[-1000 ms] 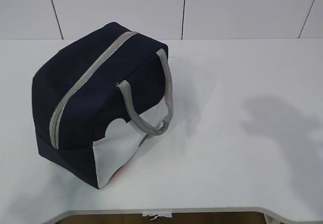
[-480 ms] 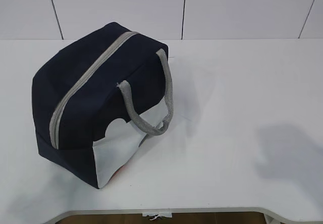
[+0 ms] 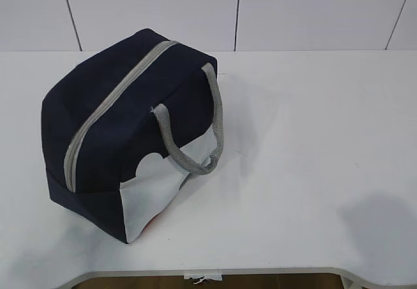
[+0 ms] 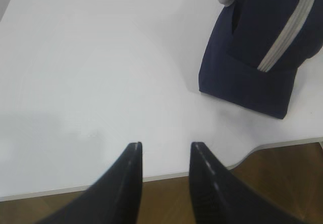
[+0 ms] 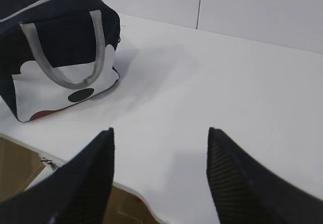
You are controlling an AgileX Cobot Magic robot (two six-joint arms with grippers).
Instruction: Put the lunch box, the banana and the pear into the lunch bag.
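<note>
The navy-blue lunch bag (image 3: pixel 124 133) stands on the left of the white table, its grey zipper strip (image 3: pixel 111 107) shut along the top and a grey handle (image 3: pixel 195 133) hanging over its white side panel. It also shows in the left wrist view (image 4: pixel 257 57) and the right wrist view (image 5: pixel 55 47). The lunch box, the banana and the pear are out of view. My left gripper (image 4: pixel 165 146) is open and empty over the table's front edge, left of the bag. My right gripper (image 5: pixel 160 130) is wide open and empty over the front edge, right of the bag. Neither gripper shows in the exterior view.
The white table (image 3: pixel 313 139) ends in a curved front edge (image 3: pixel 260 273) with brown floor below. A white panelled wall (image 3: pixel 293 9) stands behind it. A soft shadow (image 3: pixel 384 230) lies on the table at the front right.
The shadow on the right of the table has slid toward the front right corner. The bag has not moved.
</note>
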